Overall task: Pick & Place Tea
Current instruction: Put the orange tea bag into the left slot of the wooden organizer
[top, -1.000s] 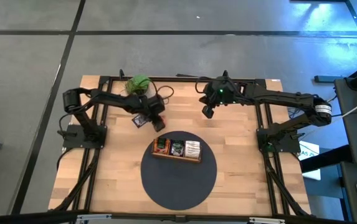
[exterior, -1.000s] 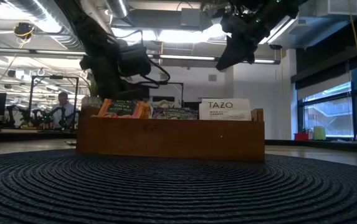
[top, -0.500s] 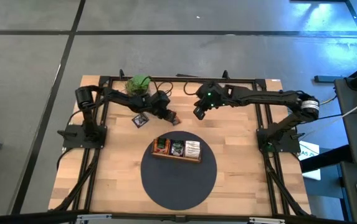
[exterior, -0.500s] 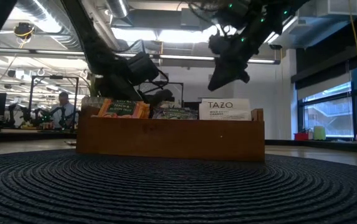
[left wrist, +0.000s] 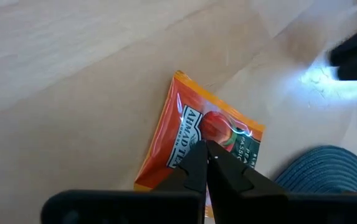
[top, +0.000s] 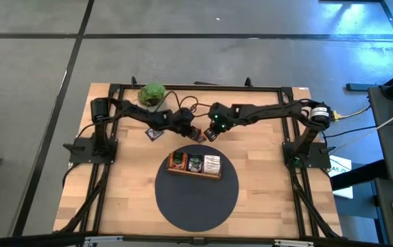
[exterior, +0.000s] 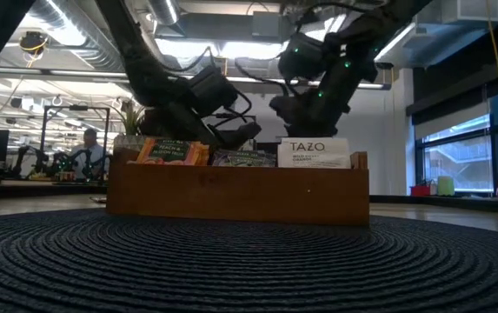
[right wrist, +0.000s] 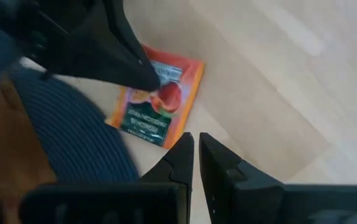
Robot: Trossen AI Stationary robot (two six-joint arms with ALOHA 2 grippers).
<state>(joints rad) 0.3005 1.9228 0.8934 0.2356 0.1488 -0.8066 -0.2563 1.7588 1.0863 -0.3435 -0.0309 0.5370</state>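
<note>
The desk [top: 265,199] carries a round dark mat [top: 196,206] at its centre; the mat serves as a base for the wooden tray [top: 195,172], which sits at the mat's 12 o'clock edge, placed within reach of both arms. The tray's three compartments hold packets standing on edge, sorted by kind, so that labels face outward in the low view. A potted plant [top: 152,93] stands at the desk's 11 o'clock, clear of the work.

An orange tea packet [left wrist: 194,140] lies flat on the bare wood just beyond the tray at 12 o'clock, beside the mat's rim; a darker packet [top: 153,134] lies loose at 10 o'clock from the tray.

The left end effector [left wrist: 205,163] is over the orange packet with fingers fully together, tips pressed on its face; whether any foil is pinched cannot be told; judged, a flat packet gives little edge to grip. The right end effector [right wrist: 195,154] is just beside the same packet, fingers nearly together and holding nothing, likely positioned to assist.
</note>
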